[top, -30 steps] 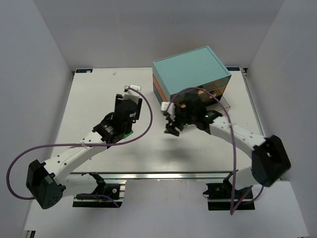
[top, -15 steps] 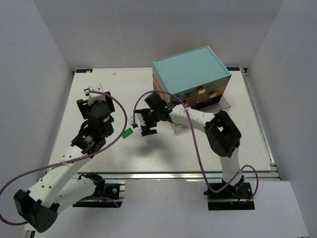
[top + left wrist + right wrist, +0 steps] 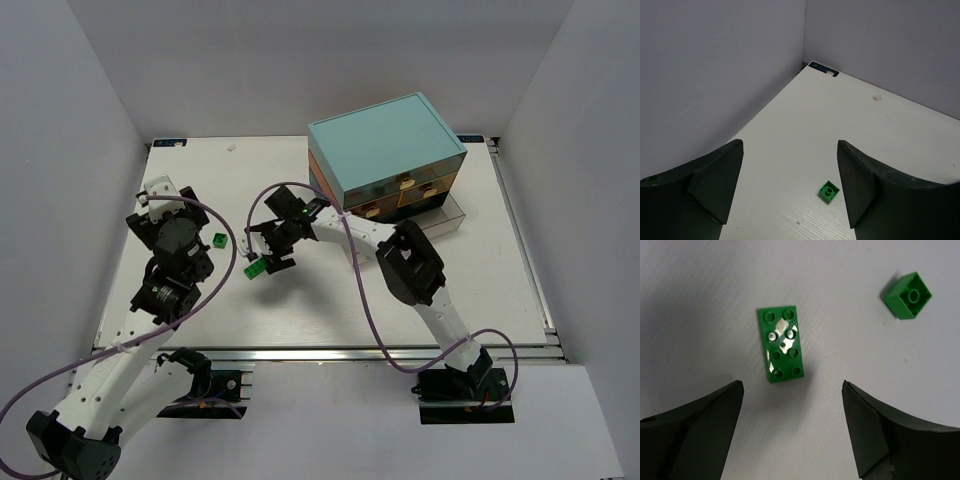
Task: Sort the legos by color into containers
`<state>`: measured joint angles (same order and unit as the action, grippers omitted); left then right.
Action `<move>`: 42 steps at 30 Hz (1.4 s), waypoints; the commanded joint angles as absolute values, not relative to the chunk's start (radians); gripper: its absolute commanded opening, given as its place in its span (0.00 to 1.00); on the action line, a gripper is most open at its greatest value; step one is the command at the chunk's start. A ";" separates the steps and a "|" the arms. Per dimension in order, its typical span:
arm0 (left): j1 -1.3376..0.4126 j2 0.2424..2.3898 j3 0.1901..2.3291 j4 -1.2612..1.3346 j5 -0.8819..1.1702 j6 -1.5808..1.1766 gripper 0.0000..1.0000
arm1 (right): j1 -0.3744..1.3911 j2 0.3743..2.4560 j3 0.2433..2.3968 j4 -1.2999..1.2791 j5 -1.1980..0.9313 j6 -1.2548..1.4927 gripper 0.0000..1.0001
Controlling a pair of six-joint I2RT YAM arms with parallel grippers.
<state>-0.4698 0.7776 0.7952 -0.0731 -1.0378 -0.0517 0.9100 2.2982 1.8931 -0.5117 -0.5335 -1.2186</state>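
right claw (image 3: 792,385): spread wide and gripping nothing; its 2 dark fingers hang over bare table, 1 on each side of the wrist view's lower part.
green 2x4 brick (image 3: 781,344): flat, studs up, just beyond the gap between those fingers and touching neither; its long side runs roughly along the line of the gap.
green 1-stud brick (image 3: 906,295): apart from the green 2x4 brick, off to its far right in the right wrist view, with bare surface all round it; from above it lies between the 2 claws.
left claw (image 3: 790,144): also released and empty, raised over the table's left part; the green 1-stud brick shows low between its fingers, nearer the right 1, clear of both.
open room: the table (image 3: 300,310) is white and bare around both bricks, through the middle and down to the near edge.
left edge: the left arm stands close to the left wall (image 3: 60,200); the left wrist view shows 2 walls meeting at the far-left corner, with a dark label (image 3: 822,69) at the table's rim and a white scrap (image 3: 878,98) near it.
chest (image 3: 385,140): at the far right, pale teal top, orange and dark teal drawer fronts with cream handles facing the near side; well apart from both bricks. The right arm's forward link passes just in front of its near-left corner.
near edge: a metal rail (image 3: 330,352) runs along it, with both arm bases below it.
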 commanded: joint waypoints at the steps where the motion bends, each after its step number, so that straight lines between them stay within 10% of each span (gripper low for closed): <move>1: -0.448 0.733 0.776 -0.035 -1.055 -0.057 0.85 | 0.923 2.341 1.960 -0.577 -0.601 -1.262 0.84; 33: -0.420 0.723 0.764 -0.025 -1.011 -0.067 0.85 | 0.934 2.549 2.155 -0.802 -0.571 -1.078 0.52; 42: -0.420 0.729 0.759 -0.017 -1.003 -0.066 0.85 | 0.934 2.479 2.017 -0.853 -0.538 -1.097 0.13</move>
